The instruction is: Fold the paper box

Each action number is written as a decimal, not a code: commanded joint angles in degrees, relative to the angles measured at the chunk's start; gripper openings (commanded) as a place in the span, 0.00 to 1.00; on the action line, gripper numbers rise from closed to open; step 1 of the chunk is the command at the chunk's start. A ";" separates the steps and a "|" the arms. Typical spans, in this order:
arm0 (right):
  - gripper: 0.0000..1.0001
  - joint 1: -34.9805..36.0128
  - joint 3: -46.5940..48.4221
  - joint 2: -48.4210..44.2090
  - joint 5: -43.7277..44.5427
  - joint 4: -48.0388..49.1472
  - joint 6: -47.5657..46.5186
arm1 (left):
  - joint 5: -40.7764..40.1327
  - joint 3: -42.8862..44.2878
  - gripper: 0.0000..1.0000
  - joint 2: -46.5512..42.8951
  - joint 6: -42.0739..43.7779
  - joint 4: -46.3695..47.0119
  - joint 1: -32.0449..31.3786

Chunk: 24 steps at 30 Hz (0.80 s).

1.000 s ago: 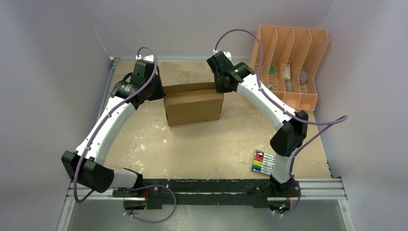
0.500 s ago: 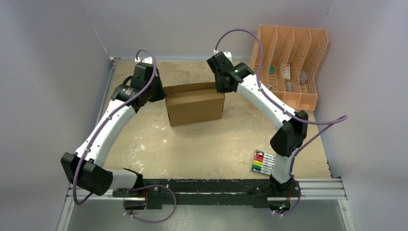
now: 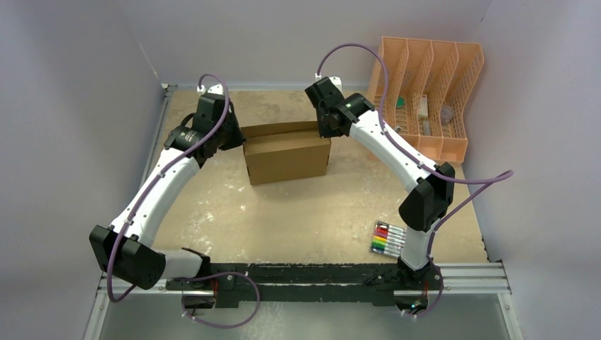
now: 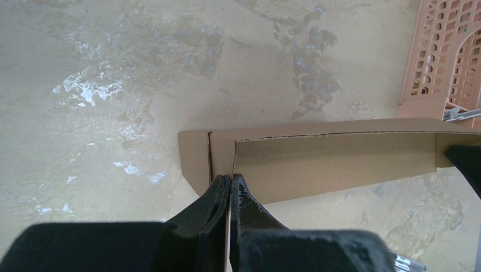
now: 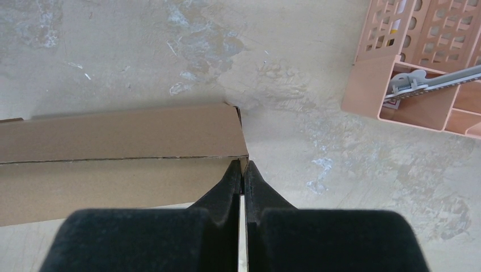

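The paper box sits far-centre on the table, L gripper and R gripper both closed, tips at its two far top corners, prob. to brace it for folding.

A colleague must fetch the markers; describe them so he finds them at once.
On the table, look at the near right corner. The markers lie side by side in a row, the only many-coloured thing; the brown box and peach organizer stand farther back.

One end of the paper box beyond the left wrist view's edge (peach organizer likewise).
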 commanded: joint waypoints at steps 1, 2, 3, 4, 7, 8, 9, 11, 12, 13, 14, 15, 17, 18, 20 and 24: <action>0.00 0.85 -1.23 0.27 -4.02 -1.64 0.26 | 1.48 0.97 0.00 -0.78 1.31 2.46 -0.54; 0.00 0.87 -1.23 0.33 -4.03 -1.61 0.27 | 0.57 1.42 0.00 -0.43 2.45 1.14 -0.54; 0.00 0.89 -1.23 0.35 -3.99 -1.62 0.21 | -0.45 2.03 0.00 -0.02 3.69 -0.32 -0.54; 0.00 0.89 -1.21 0.36 -4.03 -1.67 0.21 | -1.42 2.72 0.00 0.40 4.86 -2.07 -0.54; 0.00 0.92 -1.12 0.43 -4.02 -1.63 0.21 | -3.62 4.29 0.00 1.31 7.74 -4.84 -0.54; 0.00 0.94 -1.05 0.44 -3.95 -1.63 0.21 | -3.81 4.48 0.00 1.43 8.07 -5.12 -0.54; 0.00 0.95 -0.99 0.44 -3.99 -1.63 0.21 | -3.85 4.34 0.00 1.56 8.16 -5.24 -0.54; 0.00 0.83 -0.88 0.53 -3.95 -1.63 0.19 | -3.61 4.29 0.00 1.89 8.41 -5.42 -0.54; 0.00 0.85 -0.80 0.53 -3.95 -1.63 0.20 | -3.70 4.33 0.00 2.08 8.54 -5.55 -0.54; 0.00 0.91 -0.79 0.52 -3.86 -1.63 0.21 | -3.99 4.36 0.00 2.27 8.79 -5.60 -0.54; 0.00 0.85 -0.79 0.57 -3.89 -1.56 0.14 | -4.30 4.41 0.00 2.46 9.09 -5.80 -0.54; 0.00 0.88 -0.73 0.61 -3.94 -1.58 0.06 | -4.62 4.51 0.00 2.61 9.35 -5.91 -0.54; 0.00 0.83 -0.59 0.78 -3.94 -1.71 0.08 | -4.67 4.15 0.00 2.71 9.36 -5.80 -0.54; 0.00 0.91 -0.60 0.71 -4.00 -1.71 0.11 | -4.17 3.70 0.00 2.66 9.02 -5.44 -0.54; 0.00 0.90 -0.97 0.64 -4.01 -1.52 0.20 | -2.98 1.82 0.00 2.23 8.01 -4.06 -0.54; 0.00 0.86 -2.69 -0.02 -3.63 -0.61 1.58 | -1.13 -3.38 0.00 0.50 5.90 0.01 -0.62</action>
